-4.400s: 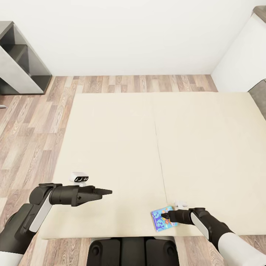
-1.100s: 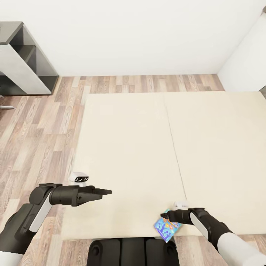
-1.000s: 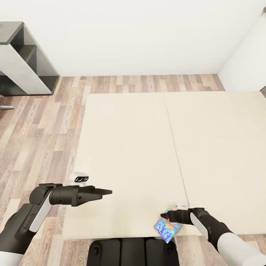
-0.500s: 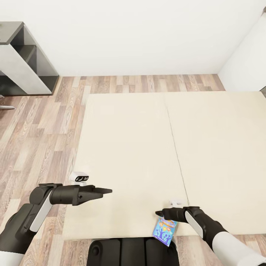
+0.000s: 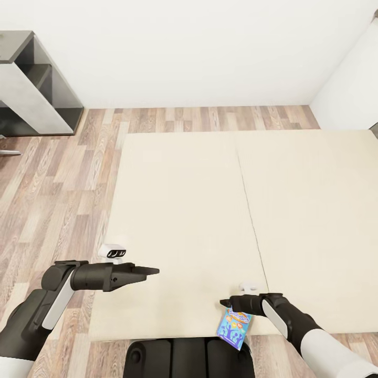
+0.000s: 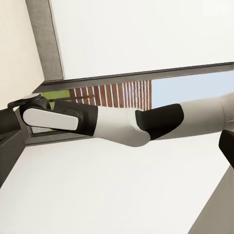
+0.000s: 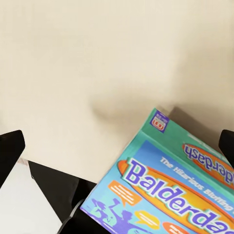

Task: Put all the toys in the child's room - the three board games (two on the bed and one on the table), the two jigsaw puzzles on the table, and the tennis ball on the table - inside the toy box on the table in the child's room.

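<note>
A light-blue board game [image 5: 234, 326] with "Balderdash" lettering [image 7: 180, 190] tilts over the front edge of the cream bed [image 5: 184, 210], above my base. My right gripper [image 5: 227, 303] hovers just over the game's upper end. In the right wrist view its fingers [image 7: 9, 146] stand far apart, open, and only one edge of the box lies near a fingertip. My left gripper [image 5: 152, 271] hangs over the bed's front left part with nothing in it. In the left wrist view its finger [image 6: 226, 146] sits at the picture's edge, so it reads as open.
Wood-plank floor [image 5: 52, 184] runs along the bed's left side and behind it. A dark-grey shelf unit [image 5: 31, 84] stands at the back left against the white wall. A white wall rises at the back right. My dark base [image 5: 189, 357] is against the bed's front edge.
The view has shifted left along the bed since the oldest frame. The board game went from flat on the bed to tipping over its front edge. My right gripper has crept slightly left.
</note>
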Robot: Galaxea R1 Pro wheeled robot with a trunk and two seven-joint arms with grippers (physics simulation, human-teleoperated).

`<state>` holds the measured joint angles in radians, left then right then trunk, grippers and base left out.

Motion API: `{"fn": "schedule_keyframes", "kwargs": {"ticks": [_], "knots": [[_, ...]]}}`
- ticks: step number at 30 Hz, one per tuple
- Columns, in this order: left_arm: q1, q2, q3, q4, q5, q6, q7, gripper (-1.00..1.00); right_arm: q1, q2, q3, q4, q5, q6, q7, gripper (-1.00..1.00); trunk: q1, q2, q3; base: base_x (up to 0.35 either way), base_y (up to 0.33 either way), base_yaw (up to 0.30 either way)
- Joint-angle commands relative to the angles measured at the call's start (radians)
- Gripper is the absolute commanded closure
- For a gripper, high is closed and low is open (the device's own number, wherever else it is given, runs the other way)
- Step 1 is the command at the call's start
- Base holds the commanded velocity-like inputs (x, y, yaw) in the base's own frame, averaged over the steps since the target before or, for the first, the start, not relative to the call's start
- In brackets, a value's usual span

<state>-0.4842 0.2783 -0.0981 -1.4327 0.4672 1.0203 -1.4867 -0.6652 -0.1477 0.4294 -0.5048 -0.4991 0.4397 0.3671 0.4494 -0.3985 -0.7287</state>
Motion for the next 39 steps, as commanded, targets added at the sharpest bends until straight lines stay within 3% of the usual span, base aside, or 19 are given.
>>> {"fn": "schedule_keyframes", "kwargs": {"ticks": [1,39], "knots": [[-0.001,0.001,-0.002,0.000,0.003,0.011,-0.001,-1.00,-0.001,-0.001,0.005,-0.001,-0.005,0.004,0.000,-1.00,0.001,-0.002,-0.001,0.000,0.000,0.000],[-0.001,-0.001,-0.002,0.000,0.002,0.011,0.002,-1.00,-0.001,-0.003,0.005,-0.002,-0.006,0.005,-0.002,-1.00,0.001,-0.002,0.004,0.000,0.000,0.000]]}}
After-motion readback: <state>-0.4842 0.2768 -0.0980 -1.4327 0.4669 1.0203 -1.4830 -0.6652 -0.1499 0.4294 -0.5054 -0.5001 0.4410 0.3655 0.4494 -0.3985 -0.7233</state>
